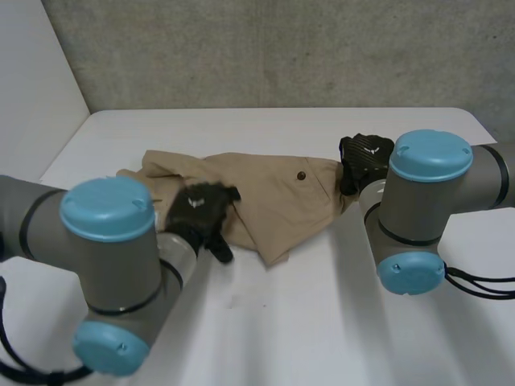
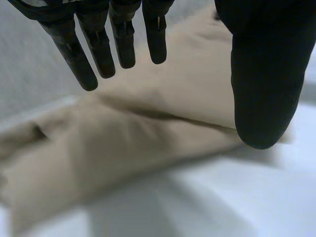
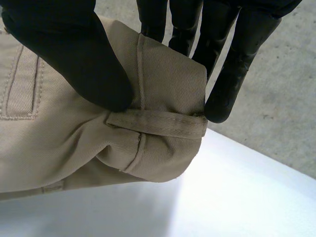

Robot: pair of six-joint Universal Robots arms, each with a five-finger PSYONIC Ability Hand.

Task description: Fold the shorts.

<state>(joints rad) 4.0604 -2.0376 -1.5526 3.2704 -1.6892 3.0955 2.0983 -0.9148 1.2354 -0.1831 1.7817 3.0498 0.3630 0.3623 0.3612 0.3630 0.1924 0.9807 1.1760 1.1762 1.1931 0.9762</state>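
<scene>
Tan shorts [image 1: 265, 193] lie crumpled across the middle of the white table [image 1: 322, 322], with a dark button on a back pocket. My left hand [image 1: 201, 211] hovers over the shorts' near left part, fingers [image 2: 98, 49] straight and spread above the cloth [image 2: 148, 128], holding nothing. My right hand [image 1: 364, 159] is at the shorts' right end, at the waistband. Its thumb [image 3: 74, 54] and fingers [image 3: 232, 64] pinch the waistband corner [image 3: 163, 123] by a belt loop, lifted off the table.
A grey concrete wall [image 1: 282, 48] runs behind the table's far edge. Bare white tabletop [image 1: 306, 314] spreads in front of the shorts. My two grey arms with light-blue caps [image 1: 109, 209] stand near the table's front.
</scene>
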